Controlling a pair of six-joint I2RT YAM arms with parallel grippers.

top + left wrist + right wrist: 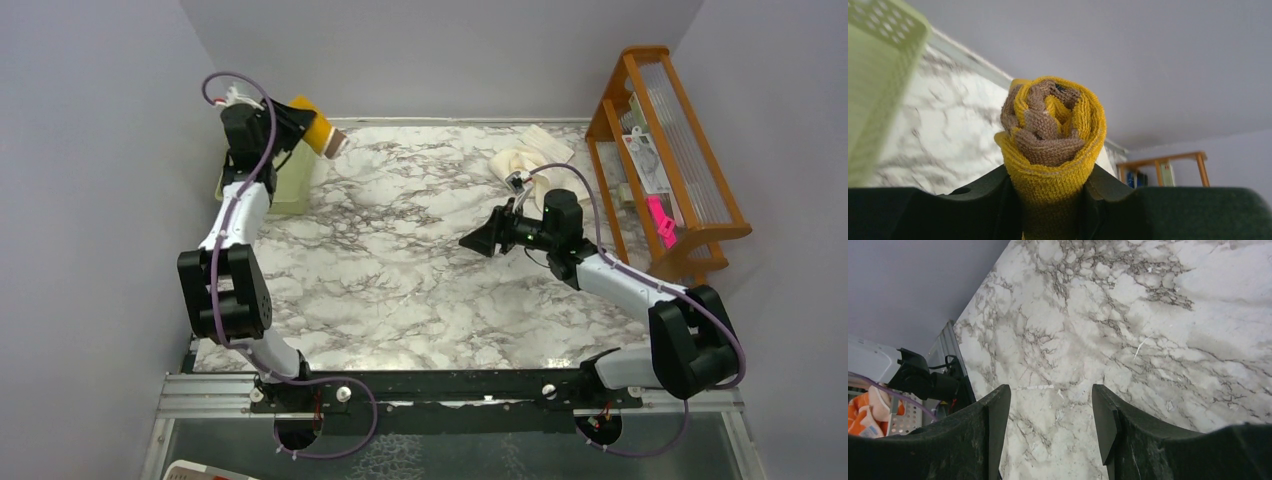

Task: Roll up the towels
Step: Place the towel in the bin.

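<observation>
The brown towel with the mustard-yellow backing is rolled into a tight cylinder. My left gripper is shut on it and holds it in the air at the far left, beside the green basket. In the left wrist view the roll's spiral end stands up between the dark fingers. The cream-white towel lies loosely bunched on the marble table at the far right. My right gripper is open and empty, low over the table's middle, in front of the white towel; the right wrist view shows only bare marble between its jaws.
A light-green plastic basket stands at the table's far left, under the left arm; it also shows in the left wrist view. A wooden rack with small items stands along the right edge. Grey walls close in the table.
</observation>
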